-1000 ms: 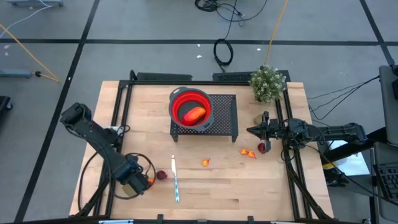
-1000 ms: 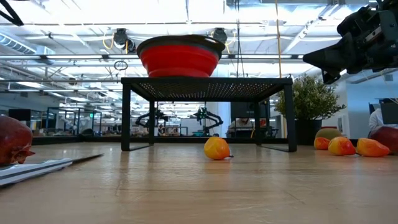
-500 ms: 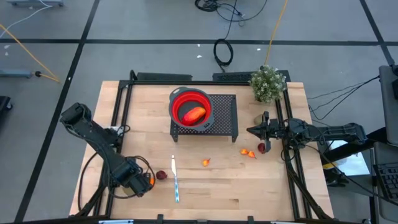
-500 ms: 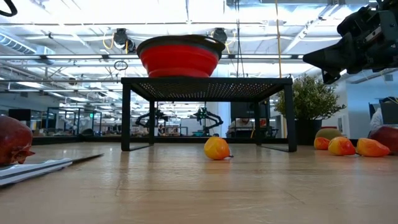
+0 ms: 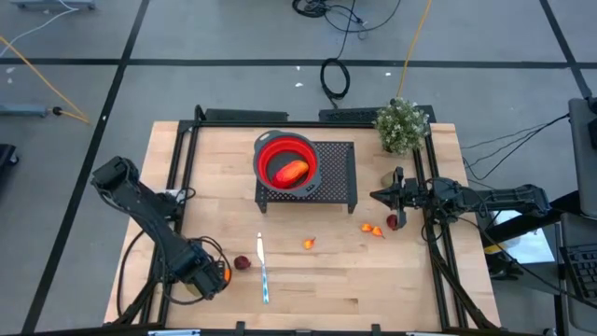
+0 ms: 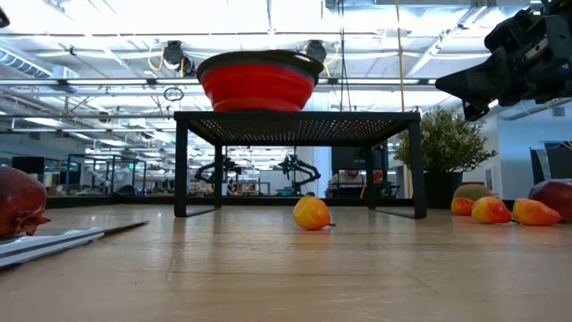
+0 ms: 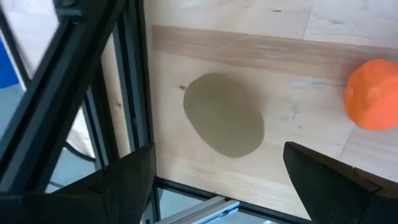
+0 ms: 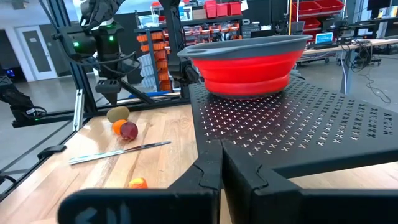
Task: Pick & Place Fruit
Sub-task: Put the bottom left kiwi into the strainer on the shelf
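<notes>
Knife [image 5: 263, 270] beside dark fruit [image 5: 242, 263] (touching? unclear).

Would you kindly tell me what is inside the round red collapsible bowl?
Inside the round red collapsible bowl, one red-orange oval fruit shows from above. Anything beneath that fruit is covered.

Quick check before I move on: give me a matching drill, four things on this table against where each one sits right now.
Things:
1. red bowl
2. knife
3. potted plant
4. kiwi-like fruit

Places:
A. far right corner of the table
B. on the black mesh stand
C. under the left gripper, by the table's left edge
D. flat on the wood, beside a dark red fruit

Pairs: 1-B, 2-D, 3-A, 4-C
</notes>
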Robot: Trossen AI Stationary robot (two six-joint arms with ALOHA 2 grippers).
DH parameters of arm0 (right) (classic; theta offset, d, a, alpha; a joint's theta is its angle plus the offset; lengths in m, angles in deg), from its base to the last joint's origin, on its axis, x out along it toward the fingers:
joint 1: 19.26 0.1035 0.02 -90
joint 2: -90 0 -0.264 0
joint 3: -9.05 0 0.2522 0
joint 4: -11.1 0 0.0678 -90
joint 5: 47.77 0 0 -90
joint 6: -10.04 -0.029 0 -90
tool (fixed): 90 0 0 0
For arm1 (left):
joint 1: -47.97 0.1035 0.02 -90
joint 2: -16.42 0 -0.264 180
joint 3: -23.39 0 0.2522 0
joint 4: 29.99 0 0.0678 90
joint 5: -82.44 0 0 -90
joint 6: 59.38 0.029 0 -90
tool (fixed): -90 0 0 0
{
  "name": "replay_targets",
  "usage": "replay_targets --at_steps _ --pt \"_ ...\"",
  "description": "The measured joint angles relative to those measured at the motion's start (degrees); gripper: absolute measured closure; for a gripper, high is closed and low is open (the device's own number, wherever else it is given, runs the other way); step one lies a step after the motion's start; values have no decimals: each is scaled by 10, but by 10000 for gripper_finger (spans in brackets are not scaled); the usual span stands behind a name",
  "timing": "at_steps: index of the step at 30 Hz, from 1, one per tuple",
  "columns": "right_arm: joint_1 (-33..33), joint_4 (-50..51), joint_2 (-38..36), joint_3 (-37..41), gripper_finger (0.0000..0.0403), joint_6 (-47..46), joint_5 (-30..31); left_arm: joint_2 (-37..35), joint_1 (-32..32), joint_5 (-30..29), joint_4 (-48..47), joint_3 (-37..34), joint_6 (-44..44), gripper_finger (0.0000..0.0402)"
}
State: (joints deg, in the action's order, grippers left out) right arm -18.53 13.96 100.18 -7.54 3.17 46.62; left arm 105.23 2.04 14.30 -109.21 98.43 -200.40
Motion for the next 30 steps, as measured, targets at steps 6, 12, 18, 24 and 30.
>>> replay_targets --at_steps 6,12,18,24,30 --pt "0 0 0 0 403 0 0 0 0 12 76 -47 -3 53" --pt "0 0 0 0 403 0 0 0 0 55 159 -107 -17 53" --pt "0 0 0 0 403 0 0 0 1 61 157 -114 -20 53" --pt "0 0 0 0 403 0 0 0 1 61 157 -114 -19 53" --pt "0 0 0 0 403 0 0 0 1 62 156 -114 -19 53"
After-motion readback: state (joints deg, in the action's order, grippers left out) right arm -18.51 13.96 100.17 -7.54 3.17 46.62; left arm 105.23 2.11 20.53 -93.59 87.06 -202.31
